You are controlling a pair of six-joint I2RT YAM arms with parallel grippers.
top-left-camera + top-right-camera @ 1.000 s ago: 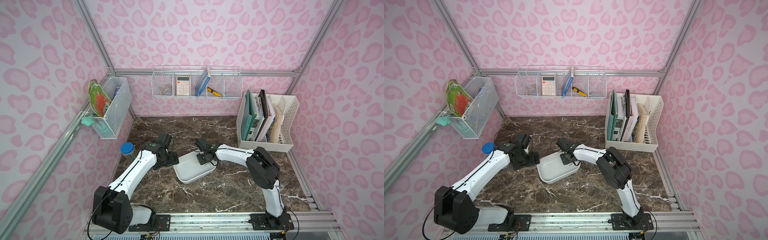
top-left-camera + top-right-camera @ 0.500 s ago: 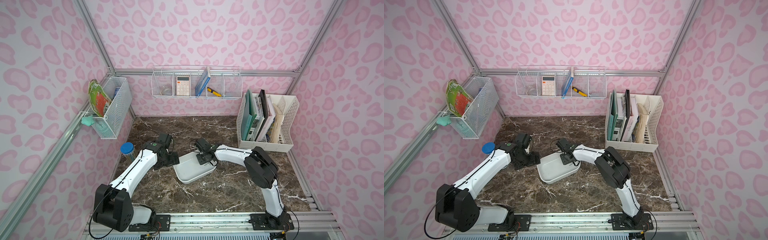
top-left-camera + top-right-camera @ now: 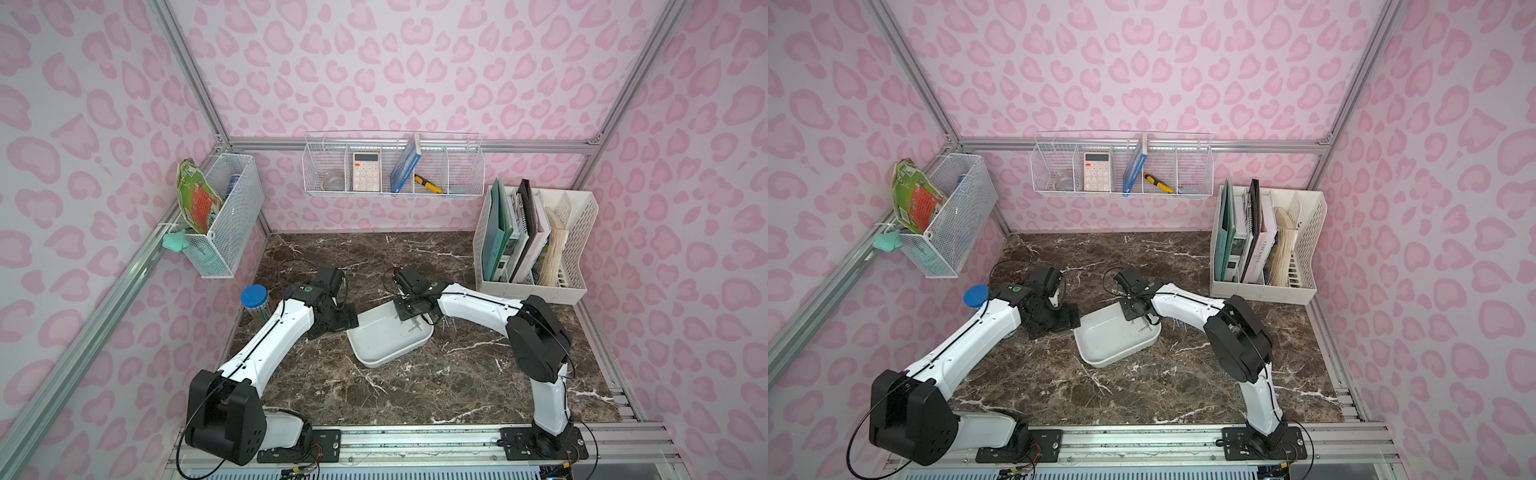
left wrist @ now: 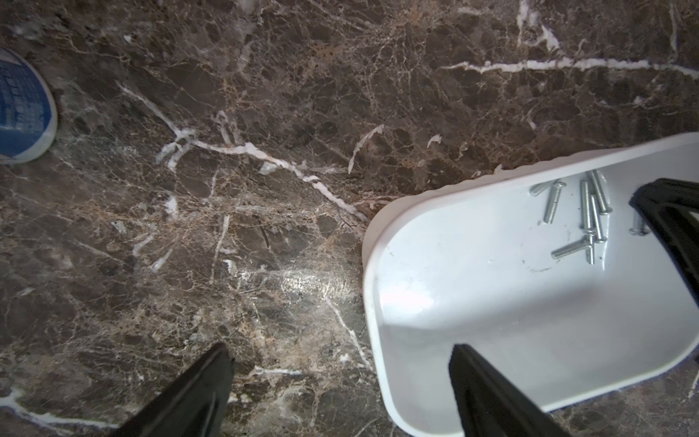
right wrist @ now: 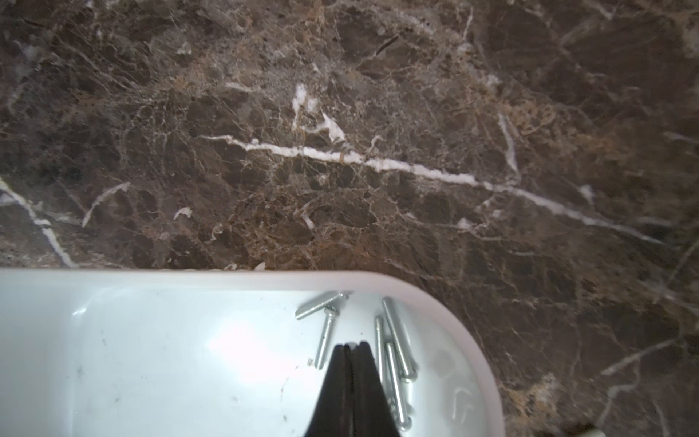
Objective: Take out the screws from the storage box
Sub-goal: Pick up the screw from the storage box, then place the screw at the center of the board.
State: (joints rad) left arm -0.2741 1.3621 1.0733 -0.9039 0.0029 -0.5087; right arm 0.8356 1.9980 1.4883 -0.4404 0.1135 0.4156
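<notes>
The storage box is a shallow white tray in the middle of the marble table, seen in both top views. Several silver screws lie loose in one corner of it. My right gripper is just above them in that corner, shut, with a small silver screw end showing between its tips. My left gripper is open and straddles the box's rim. One of its fingers is over the marble and the other is over the box's bare floor, holding nothing.
A blue-lidded jar stands at the left wall near my left arm. A white file organizer sits at the back right. Wire baskets hang on the back wall and the left wall. A few small pale screws seem to lie on the marble beside the box.
The right gripper's jaws have closed inside the box. The right arm has risen a little; the left arm and the box have stayed almost where they were.
</notes>
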